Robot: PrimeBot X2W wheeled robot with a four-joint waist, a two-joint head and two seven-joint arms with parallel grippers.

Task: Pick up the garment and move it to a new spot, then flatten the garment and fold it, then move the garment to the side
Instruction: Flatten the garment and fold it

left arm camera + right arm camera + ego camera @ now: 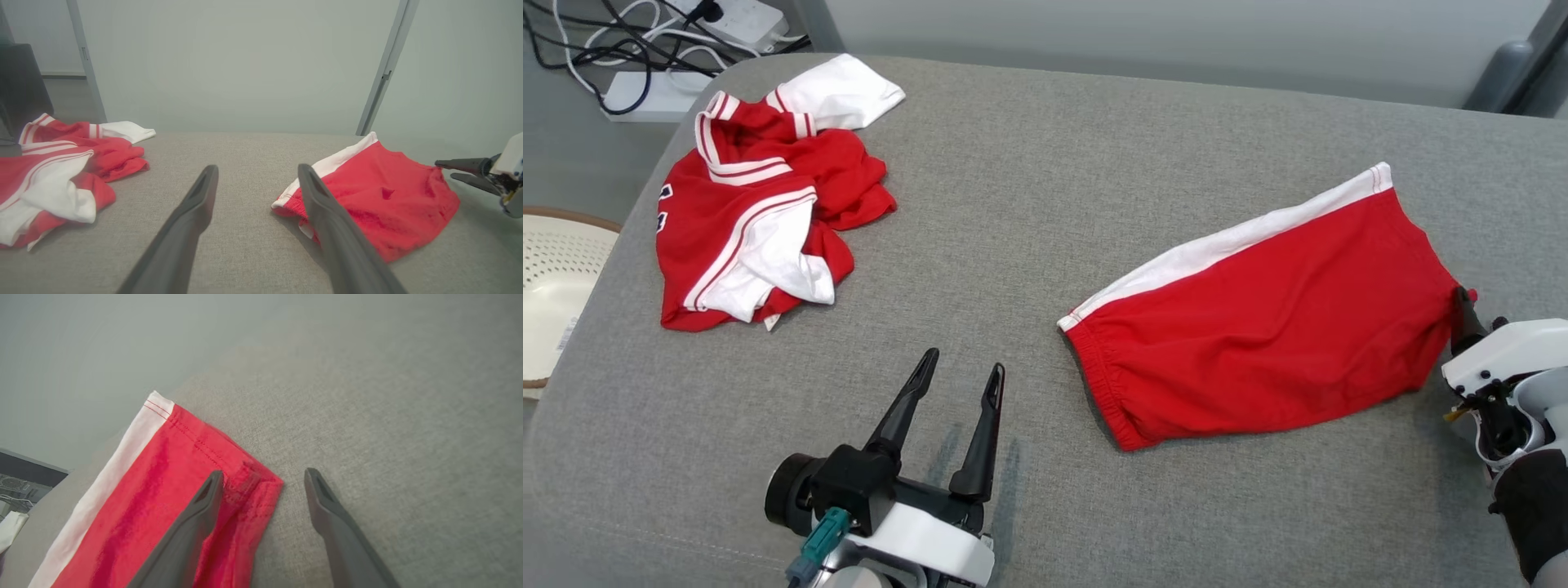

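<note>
Your left claw (962, 365) stands with its two dark fingers spread wide and nothing between them, low over the grey upholstered surface (1029, 163). In its own wrist view the left claw (258, 170) looks out along that surface, and bare grey cloth lies between and under the fingertips.

Ahead of this claw and off to its right lie the red shorts (1274, 327), your task piece. They are spread fairly flat, with a white stripe along the far edge. The gathered waistband end is the part nearest this claw, close by but apart from it. Ahead and to its left sits a crumpled red and white jersey (760, 220), well apart from the shorts. Beyond the jersey, on the floor, you can see power strips and cables (686, 49). Far off to the claw's left is a pale perforated basket (556, 278).

Your right claw (1464, 304) is at the opposite end of the shorts, at the hem corner. Its jaws are also wide apart and clamp nothing. In its wrist view the right claw (264, 474) straddles that corner: one finger (190, 531) lies over the red cloth of the shorts (135, 506), and the other is over bare grey surface just beside the hem. The stitched corner reaches partway into the gap between them. You cannot tell from these views whether the finger over the cloth presses on it or only hangs above it. From the left wrist view the right claw (444, 169) comes in from the side, its tips just at the edge of the shorts (388, 196).
</note>
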